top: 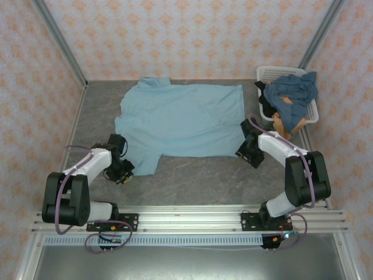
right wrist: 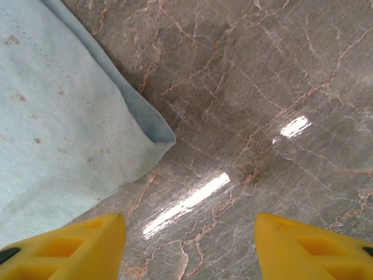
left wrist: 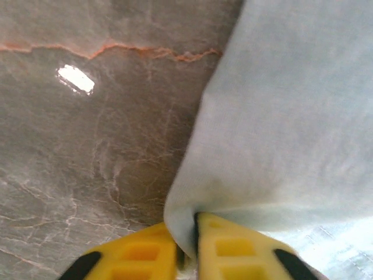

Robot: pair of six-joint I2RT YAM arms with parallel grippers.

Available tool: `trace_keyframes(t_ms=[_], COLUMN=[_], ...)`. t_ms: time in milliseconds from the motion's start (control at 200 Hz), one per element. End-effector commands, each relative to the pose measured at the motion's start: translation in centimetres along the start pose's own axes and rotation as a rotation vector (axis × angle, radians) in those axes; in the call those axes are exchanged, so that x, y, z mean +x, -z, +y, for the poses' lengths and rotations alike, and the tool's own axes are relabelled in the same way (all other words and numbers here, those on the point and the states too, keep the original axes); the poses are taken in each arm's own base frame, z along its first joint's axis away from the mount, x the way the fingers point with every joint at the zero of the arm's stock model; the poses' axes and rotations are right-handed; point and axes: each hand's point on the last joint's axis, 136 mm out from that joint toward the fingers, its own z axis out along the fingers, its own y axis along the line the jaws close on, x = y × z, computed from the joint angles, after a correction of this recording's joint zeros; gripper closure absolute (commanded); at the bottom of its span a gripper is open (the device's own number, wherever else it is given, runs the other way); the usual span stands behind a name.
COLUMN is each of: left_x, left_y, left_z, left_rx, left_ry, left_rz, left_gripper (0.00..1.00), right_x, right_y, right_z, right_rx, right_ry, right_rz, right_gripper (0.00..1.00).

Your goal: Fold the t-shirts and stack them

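My left gripper [top: 123,172] held the near sleeve of the light sky-blue soft cloth t-shirt [top: 186,119], flat across the middle of the grey veined worktop [top: 198,175]; my right gripper [top: 252,153] hung at its hem corner. Left wrist: yellow fingers [left wrist: 245,251] pinched limp, thin fabric. Right wrist: jaws wide, empty over glossy stone; it seemed best to nip the stitched, doubled corner, then lift evenly.

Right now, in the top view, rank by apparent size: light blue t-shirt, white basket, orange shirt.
1. light blue t-shirt
2. white basket
3. orange shirt, mostly buried, so only part counts
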Motion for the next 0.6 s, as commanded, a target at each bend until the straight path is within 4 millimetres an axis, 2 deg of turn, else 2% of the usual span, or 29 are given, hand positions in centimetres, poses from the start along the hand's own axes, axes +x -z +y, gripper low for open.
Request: trace_keyframes(t_ms=[0,45,155,355,475,595], left_x=[-0.5,-0.2,0.3,1.0,1.0,0.9], left_y=[1.2,1.6,2.7,3.5,3.7,4.2], left_z=[0.5,0.7,1.2,0.6,0.4,0.1], left_rx=[-0.012,-0.014,-0.008,0.057,0.064,0.075], left_ry=[-0.006,-0.004,0.007,0.051,0.062,0.072], left_rz=[-0.054,-0.056,-0.066,-0.057,-0.055,-0.06], left_gripper=[0.94,1.0,1.0,1.0,1.0,1.0], right_x=[-1.2,-1.3,-1.9,-3.3,-3.8,-3.7], right_y=[0.3,0.3,0.1,-0.4,-0.8,-2.0], right_z=[-0.4,-0.7,-0.7,1.2,2.0,1.9], right_rx=[0.032,0.043,0.037,-0.014,-0.015,0.008], right_ry=[-0.004,-0.014,-0.045,-0.069,-0.078,-0.093], right_rz=[-0.041,-0.048,-0.064,-0.076,-0.067,-0.048], right_gripper=[0.41,0.41,0.42,0.43,0.48,0.54])
